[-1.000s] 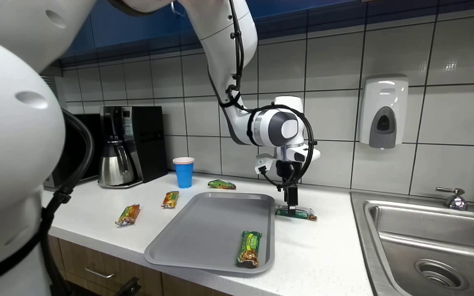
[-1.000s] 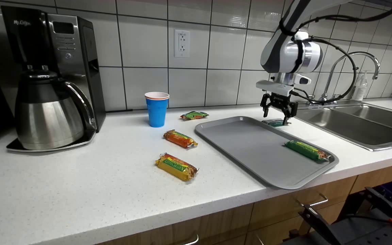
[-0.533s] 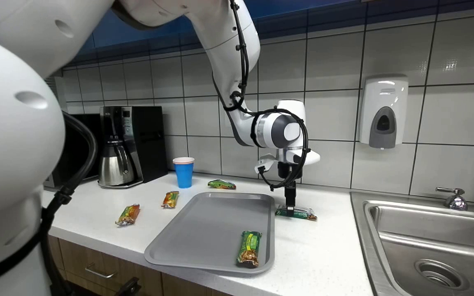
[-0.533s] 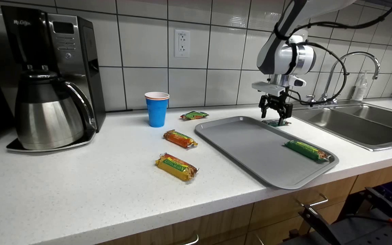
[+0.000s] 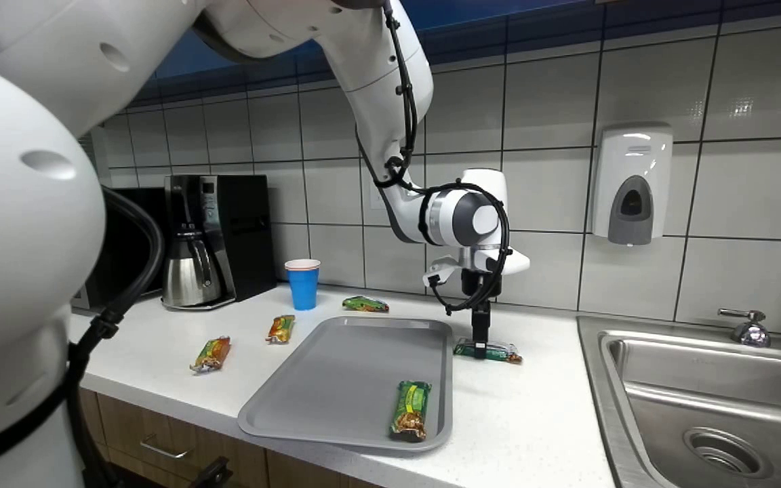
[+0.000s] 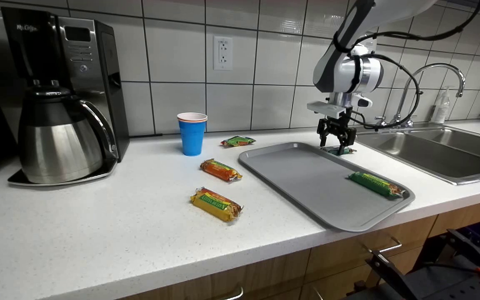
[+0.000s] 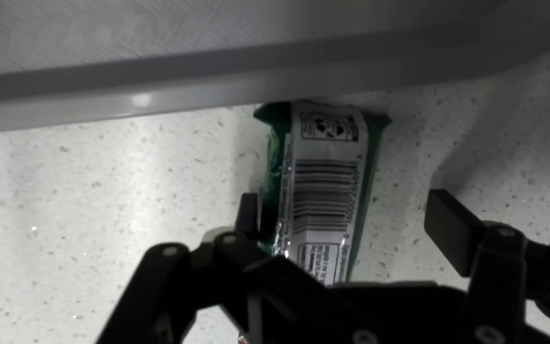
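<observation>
My gripper (image 7: 349,217) reaches down over a green-wrapped bar (image 7: 325,191), which lies barcode up on the white counter. In the wrist view, the left fingertip (image 7: 247,215) is right beside the bar's edge; whether it touches cannot be told. A wide gap separates the bar from the right fingertip (image 7: 451,234), so nothing is gripped. Both exterior views show the black gripper (image 5: 480,347) low above this bar (image 5: 504,352), hiding its middle. One end of the bar lies close against the rim of the grey tray (image 7: 208,88).
Another green bar (image 5: 410,410) lies on the tray (image 6: 302,183). Elsewhere on the counter are an orange bar (image 6: 221,170), a yellow-orange bar (image 6: 216,204) and a green-red bar (image 6: 238,141). A blue cup (image 6: 192,135), a coffee maker (image 6: 63,125) and a sink (image 5: 709,400) stand around.
The gripper has come down over the green bar and shifted slightly, turning a little. Its fingers now stand slightly closer together. The bars and tray have stayed in place.
</observation>
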Controlling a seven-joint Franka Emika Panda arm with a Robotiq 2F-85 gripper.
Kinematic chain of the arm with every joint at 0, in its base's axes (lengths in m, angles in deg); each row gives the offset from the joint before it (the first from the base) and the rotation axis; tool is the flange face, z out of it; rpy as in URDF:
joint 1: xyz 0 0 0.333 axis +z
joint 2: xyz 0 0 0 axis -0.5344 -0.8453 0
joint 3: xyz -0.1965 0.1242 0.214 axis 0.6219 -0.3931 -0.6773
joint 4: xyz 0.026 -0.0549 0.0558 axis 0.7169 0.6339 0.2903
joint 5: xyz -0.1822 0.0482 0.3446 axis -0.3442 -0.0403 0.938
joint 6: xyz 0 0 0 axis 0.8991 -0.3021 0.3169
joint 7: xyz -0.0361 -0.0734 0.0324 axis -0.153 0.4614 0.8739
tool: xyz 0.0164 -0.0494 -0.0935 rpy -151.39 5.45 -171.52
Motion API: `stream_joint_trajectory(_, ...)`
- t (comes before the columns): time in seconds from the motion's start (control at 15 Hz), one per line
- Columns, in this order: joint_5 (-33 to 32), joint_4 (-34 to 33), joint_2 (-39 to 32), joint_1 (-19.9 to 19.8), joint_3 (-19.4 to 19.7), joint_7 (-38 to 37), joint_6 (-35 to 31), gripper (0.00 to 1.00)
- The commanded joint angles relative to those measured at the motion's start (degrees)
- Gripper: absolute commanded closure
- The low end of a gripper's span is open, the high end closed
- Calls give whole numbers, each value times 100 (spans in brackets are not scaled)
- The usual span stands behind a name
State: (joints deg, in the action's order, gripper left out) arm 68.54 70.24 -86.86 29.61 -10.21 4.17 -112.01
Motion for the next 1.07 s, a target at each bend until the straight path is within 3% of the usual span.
stream_joint_trajectory(0.0,14,-152,1,-54,-25,-90,255,42)
stream_joint_trajectory(0.27,-4,-143,28,-47,-6,-97,287,72)
stream_joint_trajectory(0.4,-23,-119,72,-41,11,-87,298,83)
stream_joint_trajectory(1.0,-170,284,628,-61,2,279,233,83)
